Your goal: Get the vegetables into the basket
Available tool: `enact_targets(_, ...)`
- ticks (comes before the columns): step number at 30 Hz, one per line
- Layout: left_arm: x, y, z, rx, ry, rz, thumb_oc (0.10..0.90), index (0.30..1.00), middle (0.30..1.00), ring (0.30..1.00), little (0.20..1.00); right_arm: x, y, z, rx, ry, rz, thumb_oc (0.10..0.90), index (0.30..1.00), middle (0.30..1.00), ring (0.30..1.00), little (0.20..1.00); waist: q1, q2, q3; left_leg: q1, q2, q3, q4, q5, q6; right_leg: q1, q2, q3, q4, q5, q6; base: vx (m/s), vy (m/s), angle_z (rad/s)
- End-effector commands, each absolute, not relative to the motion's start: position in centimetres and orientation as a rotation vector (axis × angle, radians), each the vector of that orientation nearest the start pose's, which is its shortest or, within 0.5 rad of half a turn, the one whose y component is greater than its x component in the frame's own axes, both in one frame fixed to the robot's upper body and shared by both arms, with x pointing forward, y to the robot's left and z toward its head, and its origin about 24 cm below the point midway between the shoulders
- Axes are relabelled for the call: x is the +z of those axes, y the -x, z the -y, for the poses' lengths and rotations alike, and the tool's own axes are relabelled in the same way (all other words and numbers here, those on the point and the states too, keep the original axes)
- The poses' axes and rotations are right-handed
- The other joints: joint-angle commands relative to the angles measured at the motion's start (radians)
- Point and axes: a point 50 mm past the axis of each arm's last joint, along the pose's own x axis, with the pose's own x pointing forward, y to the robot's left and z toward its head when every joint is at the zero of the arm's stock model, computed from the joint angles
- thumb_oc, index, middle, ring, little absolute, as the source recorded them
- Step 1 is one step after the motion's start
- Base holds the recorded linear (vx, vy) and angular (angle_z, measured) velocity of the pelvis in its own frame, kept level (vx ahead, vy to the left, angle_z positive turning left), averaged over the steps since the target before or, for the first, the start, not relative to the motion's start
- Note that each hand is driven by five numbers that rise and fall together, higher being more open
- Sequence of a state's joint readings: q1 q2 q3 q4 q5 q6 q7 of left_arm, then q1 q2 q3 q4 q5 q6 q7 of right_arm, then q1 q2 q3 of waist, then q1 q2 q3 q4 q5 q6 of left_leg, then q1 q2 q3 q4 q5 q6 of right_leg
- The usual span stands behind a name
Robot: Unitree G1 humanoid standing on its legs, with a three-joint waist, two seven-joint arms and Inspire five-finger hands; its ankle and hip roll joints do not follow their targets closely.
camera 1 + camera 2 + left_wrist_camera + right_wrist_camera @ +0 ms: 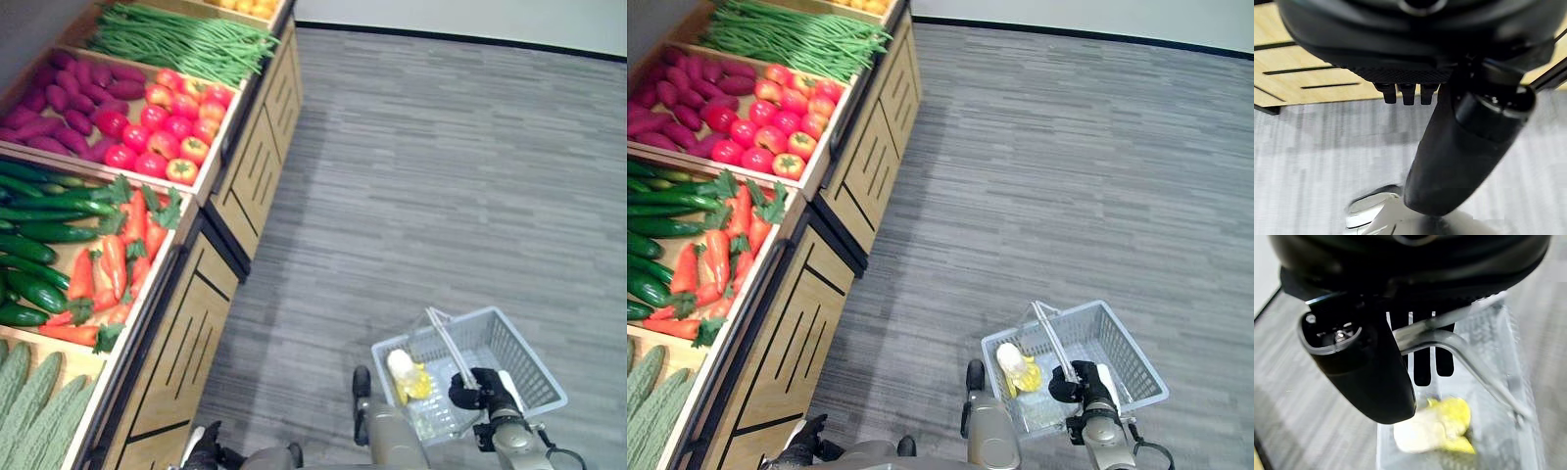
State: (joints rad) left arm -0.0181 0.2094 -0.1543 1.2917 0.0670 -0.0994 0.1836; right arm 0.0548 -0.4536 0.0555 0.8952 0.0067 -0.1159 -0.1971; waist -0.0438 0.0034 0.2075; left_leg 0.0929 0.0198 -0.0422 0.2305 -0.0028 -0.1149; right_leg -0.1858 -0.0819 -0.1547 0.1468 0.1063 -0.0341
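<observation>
- While the right hand (474,390) hangs low at the robot's right side in the left eye view, its fingers are curled round the metal handle (449,345) of a grey wire basket (527,364), which hangs above the grey floor (441,176). Inside the basket lies a pale and yellow vegetable (407,376), just beside the hand, on the side nearer the shelves.
- To the robot's left in the same view stands a wooden produce stand (230,186) with open bins: orange-yellow fruit farthest, then green beans, then purple sweet potatoes (59,108) next to red tomatoes (167,122), then cucumbers (39,245) beside carrots (113,264), and bumpy green gourds (29,392) nearest. All of these lie well apart from the basket.
- In the right eye view the left hand (803,443) shows at the bottom edge, close to the stand's front panel, far from the basket.
- In the left wrist view the left hand's fingers (1408,93) are short dark stubs spread open, its thumb (1459,152) standing out, holding nothing.
- In the right wrist view the right hand's fingers (1422,367) wrap over the handle, with the yellow vegetable in the basket below.
</observation>
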Motion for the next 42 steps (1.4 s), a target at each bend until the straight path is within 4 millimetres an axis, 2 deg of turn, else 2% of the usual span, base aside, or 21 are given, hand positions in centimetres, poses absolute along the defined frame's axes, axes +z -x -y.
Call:
enact_targets(1,-15.0,-11.2,-24.8,0.198,-0.411,-1.071,0.9,1.0,1.0,1.0,1.0,-7.4,-15.0,32.6,-0.366,0.538,-0.636,0.4,0.3,0.3,0.3,0.3,-0.003,-0.045,-0.039,-0.043,0.023,-0.012,0.133,0.13,-0.011,-0.024,-0.023,0.032,-0.018,0.003,0.131,0.22,-0.272,0.23)
enact_targets(3,-14.9,-11.3,-25.0,0.205,-0.413,-1.069,0.9,1.0,1.0,1.0,1.0,-7.4,-13.9,33.4,-0.406,0.536,-0.659,0.4,0.3,0.3,0.3,0.3,0.016,-0.073,-0.018,-0.153,0.034,0.018,0.309,0.203,-0.012,0.047,-0.023,0.019,-0.032,-0.032,0.091,0.32,-0.4,0.56)
enact_targets(4,-14.9,-11.3,-25.1,0.205,-0.419,-1.068,0.9,1.0,1.0,1.0,1.0,-7.4,-13.2,33.9,-0.431,0.538,-0.676,0.4,0.3,0.3,0.3,0.3,0.031,-0.078,-0.005,-0.239,0.058,0.062,0.271,0.167,0.009,0.097,-0.024,0.011,-0.045,-0.054,0.088,0.29,-0.315,0.71)
enact_targets(7,-15.0,-10.8,-25.2,0.201,-0.428,-1.085,0.9,1.0,1.0,1.0,1.0,-7.3,-13.1,34.0,-0.436,0.535,-0.669,0.4,0.3,0.3,0.3,0.3,0.048,-0.081,-0.006,-0.299,0.055,0.087,0.176,0.13,0.024,0.137,-0.019,0.009,-0.064,-0.076,0.095,0.28,-0.075,0.4)
enact_targets(8,-15.2,-10.2,-25.2,0.2,-0.444,-1.106,0.9,1.0,1.0,1.0,1.0,-7.2,-13.4,33.8,-0.424,0.549,-0.655,0.4,0.3,0.3,0.3,0.3,0.062,-0.064,-0.017,-0.341,0.063,0.093,0.011,0.134,0.031,0.153,-0.002,0.006,-0.059,-0.102,0.103,0.43,0.031,0.01)
enact_targets(10,-15.3,-9.9,-25.0,0.192,-0.455,-1.11,0.9,1.0,1.0,1.0,1.0,-7.2,-13.4,33.5,-0.412,0.554,-0.653,0.4,0.3,0.3,0.3,0.3,0.073,-0.054,-0.015,-0.343,0.075,0.095,-0.1,0.177,0.028,0.177,0.012,0.012,-0.056,-0.127,0.103,0.35,0.038,-0.23)
enact_targets(11,-15.3,-10.0,-24.9,0.18,-0.466,-1.112,0.9,1.0,1.0,1.0,1.0,-7.4,-13.1,33.4,-0.405,0.561,-0.663,0.4,0.3,0.3,0.3,0.3,0.077,-0.041,-0.019,-0.348,0.094,0.138,-0.187,0.229,0.017,0.214,0.03,0.013,-0.054,-0.149,0.1,0.21,0.02,-0.44)
enact_targets(13,-15.4,-9.8,-24.9,0.17,-0.477,-1.119,0.9,1.0,1.0,1.0,1.0,-7.6,-13.0,33.4,-0.404,0.559,-0.671,0.4,0.3,0.3,0.3,0.3,0.081,-0.039,-0.023,-0.343,0.097,0.175,-0.216,0.246,0.015,0.23,0.035,0.014,-0.052,-0.159,0.1,0.27,0.055,-0.32)
enact_targets(18,-15.6,-9.2,-24.7,0.132,-0.504,-1.134,0.9,1.0,1.0,1.0,1.0,-8.2,-12.4,33.0,-0.397,0.555,-0.702,0.4,0.3,0.3,0.3,0.3,0.083,-0.048,-0.059,-0.322,0.076,0.219,-0.177,0.193,0.049,0.278,0.014,0.016,-0.028,-0.205,0.12,0.29,0.144,-0.13)
enact_targets(22,-15.3,-9.9,-25.0,0.133,-0.525,-1.117,0.9,1.0,1.0,1.0,1.0,-8.4,-12.6,32.7,-0.404,0.548,-0.708,0.4,0.3,0.3,0.3,0.3,0.084,-0.07,-0.074,-0.301,0.043,0.26,-0.161,0.134,0.087,0.248,-0.036,0.018,0.072,-0.158,0.159,0.19,0.206,-0.04)
enact_targets(23,-15.1,-10.3,-25.3,0.156,-0.516,-1.1,0.9,1.0,1.0,1.0,1.0,-8.6,-13.5,32.1,-0.389,0.549,-0.697,0.4,0.3,0.3,0.3,0.3,0.086,-0.074,-0.07,-0.261,0.013,0.274,-0.18,0.106,0.118,0.194,-0.078,0.018,0.221,-0.075,0.192,0.15,0.242,-0.01)
enact_targets(24,-15.1,-10.3,-25.3,0.156,-0.516,-1.1,0.9,1.0,1.0,1.0,1.0,-8.6,-13.5,32.1,-0.389,0.549,-0.697,0.4,0.3,0.3,0.3,0.3,0.087,-0.072,-0.072,-0.264,0.016,0.276,-0.181,0.107,0.118,0.191,-0.075,0.02,0.219,-0.072,0.191,0.18,0.283,-0.18)
enact_targets(25,-14.9,-10.8,-25.7,0.184,-0.507,-1.088,0.9,1.0,1.0,1.0,1.0,-8.5,-14.3,31.5,-0.37,0.543,-0.678,0.4,0.3,0.3,0.3,0.3,0.08,-0.069,-0.059,-0.223,0.004,0.273,-0.192,0.091,0.133,0.141,-0.083,0.03,0.332,0.008,0.203,0.08,0.116,-0.18)
enact_targets(26,-14.9,-10.8,-25.7,0.184,-0.507,-1.088,0.9,1.0,1.0,1.0,1.0,-8.5,-14.3,31.5,-0.37,0.543,-0.678,0.4,0.3,0.3,0.3,0.3,0.081,-0.069,-0.059,-0.223,0.004,0.274,-0.192,0.091,0.133,0.14,-0.084,0.03,0.333,0.007,0.203,0.13,0.143,-0.12)
enact_targets(29,-14.6,-11.1,-26.2,0.213,-0.498,-1.075,0.9,1.0,1.0,1.0,1.0,-8.4,-14.9,31.1,-0.344,0.555,-0.661,0.4,0.3,0.3,0.3,0.3,0.072,-0.055,-0.04,-0.167,0.002,0.25,-0.218,0.075,0.14,0.039,-0.082,0.028,0.362,0.019,0.186,0.15,0.057,0.28)
enact_targets(31,-14.5,-11.2,-26.3,0.215,-0.498,-1.069,0.9,1.0,1.0,1.0,1.0,-8.3,-15.1,31.1,-0.348,0.555,-0.656,0.4,0.3,0.3,0.3,0.3,0.068,-0.051,-0.034,-0.143,-0.006,0.225,-0.233,0.068,0.132,0.009,-0.087,0.021,0.277,-0.004,0.178,0.26,-0.082,0.27)
enact_targets(32,-14.6,-11.3,-26.1,0.204,-0.507,-1.067,0.9,1.0,1.0,1.0,1.0,-8.4,-15.2,31.1,-0.358,0.553,-0.66,0.4,0.3,0.3,0.3,0.3,0.053,-0.054,-0.025,-0.124,-0.014,0.181,-0.232,0.053,0.123,-0.008,-0.084,0.078,0.155,-0.003,0.181,0.23,-0.132,0.48)
enact_targets(33,-14.6,-11.3,-26.1,0.204,-0.507,-1.067,0.9,1.0,1.0,1.0,1.0,-8.4,-15.2,31.1,-0.358,0.553,-0.66,0.4,0.3,0.3,0.3,0.3,0.052,-0.053,-0.026,-0.126,-0.012,0.18,-0.231,0.054,0.123,-0.007,-0.082,0.076,0.149,0.002,0.18,0.25,-0.155,0.86)
enact_targets(36,-14.6,-11.8,-25.6,0.149,-0.543,-1.05,0.9,1.0,1.0,1.0,1.0,-8.8,-14.6,31.4,-0.372,0.55,-0.694,0.4,0.3,0.3,0.3,0.3,0.025,-0.073,-0.025,-0.092,-0.016,0.061,-0.227,0.024,0.097,-0.038,-0.063,0.31,-0.045,0.059,0.217,0.29,-0.22,1.13)
enact_targets(39,-14.8,-11.7,-25.1,0.104,-0.572,-1.053,0.9,1.0,1.0,1.0,1.0,-9.5,-13.6,31.8,-0.372,0.564,-0.749,0.4,0.3,0.3,0.3,0.3,0.033,-0.094,-0.039,-0.093,-0.015,-0.029,-0.186,-0.009,0.078,0.008,-0.075,0.273,-0.076,0.042,0.219,0.2,-0.27,1.45)
enact_targets(42,-15.0,-11.2,-25.1,0.123,-0.55,-1.072,0.9,1.0,1.0,1.0,1.0,-9.7,-13.4,31.9,-0.364,0.575,-0.77,0.4,0.3,0.3,0.3,0.3,0.036,-0.093,-0.048,-0.097,0.006,-0.063,-0.186,-0.001,0.064,0.031,-0.059,0.241,-0.077,0.019,0.208,0.16,-0.332,1.8)
